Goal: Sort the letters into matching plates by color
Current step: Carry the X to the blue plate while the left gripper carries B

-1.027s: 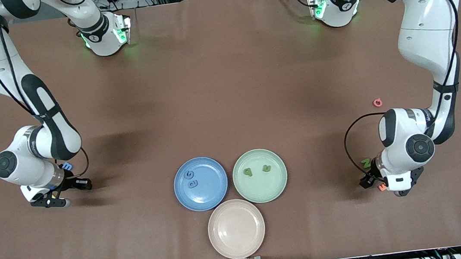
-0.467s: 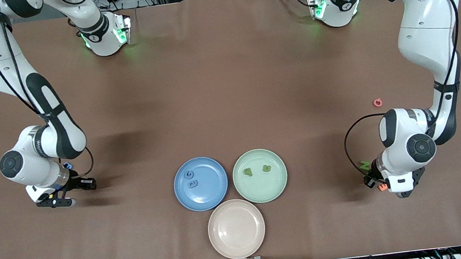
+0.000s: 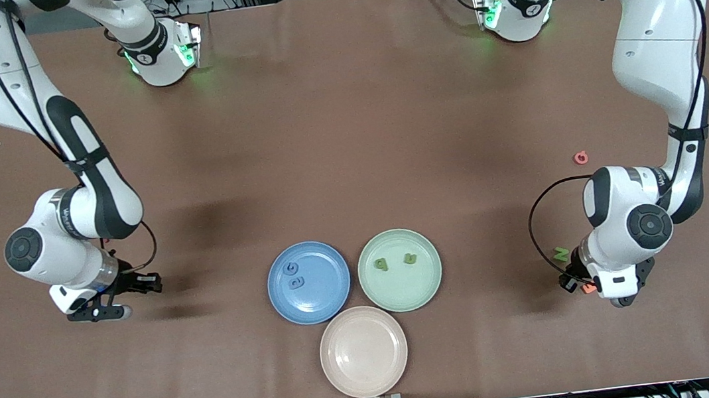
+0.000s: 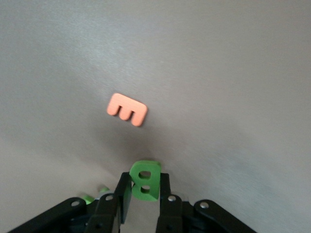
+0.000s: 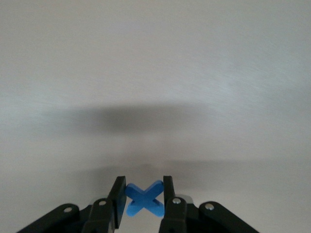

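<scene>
Your left gripper point(image 4: 144, 196) pinches a green B point(image 4: 145, 180) above the table point(image 3: 346, 126), orange E point(image 4: 127, 109) just beneath. Your right gripper point(image 5: 144, 201) clamps a blue X point(image 5: 144, 199), toward its own table end.

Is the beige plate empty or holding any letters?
Empty. The front view shows the beige plate bare, nearer the camera than the blue and green plates.
</scene>
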### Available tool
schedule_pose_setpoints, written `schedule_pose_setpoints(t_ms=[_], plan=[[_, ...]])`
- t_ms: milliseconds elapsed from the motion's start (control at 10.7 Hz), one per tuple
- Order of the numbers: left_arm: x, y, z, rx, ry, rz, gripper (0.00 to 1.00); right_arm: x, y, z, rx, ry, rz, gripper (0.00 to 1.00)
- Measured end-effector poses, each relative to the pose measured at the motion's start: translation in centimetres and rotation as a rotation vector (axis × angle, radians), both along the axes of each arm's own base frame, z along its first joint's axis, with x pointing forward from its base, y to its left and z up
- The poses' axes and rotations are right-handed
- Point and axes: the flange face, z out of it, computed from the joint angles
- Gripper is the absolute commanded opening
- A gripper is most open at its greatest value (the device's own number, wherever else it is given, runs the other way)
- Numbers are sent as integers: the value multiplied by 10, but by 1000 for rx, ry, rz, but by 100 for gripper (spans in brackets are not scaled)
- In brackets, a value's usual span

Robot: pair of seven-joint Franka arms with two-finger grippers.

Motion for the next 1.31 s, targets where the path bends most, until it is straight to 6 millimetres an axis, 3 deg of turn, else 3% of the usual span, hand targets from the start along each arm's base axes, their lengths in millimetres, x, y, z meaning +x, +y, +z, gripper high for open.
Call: schedule_pose_setpoints(t_ms=[187,467,747,1027,1307], plan=[[2,-18,21,-23,-28,8,0,9,45,18,15,-32,22,22],[-1,-69,59,-63,-72,-13,0,15,115,40,43,-74,81,22],[-27,-163,73,-103,-57,-53,0,13,174,55,72,-103,144,22],[-69,-264,77,-122,-45,-72,0,14,205,53,78,-113,184,22],[-103,-323,85,-135,-37,-54,0,13,241,49,86,-123,230,23]])
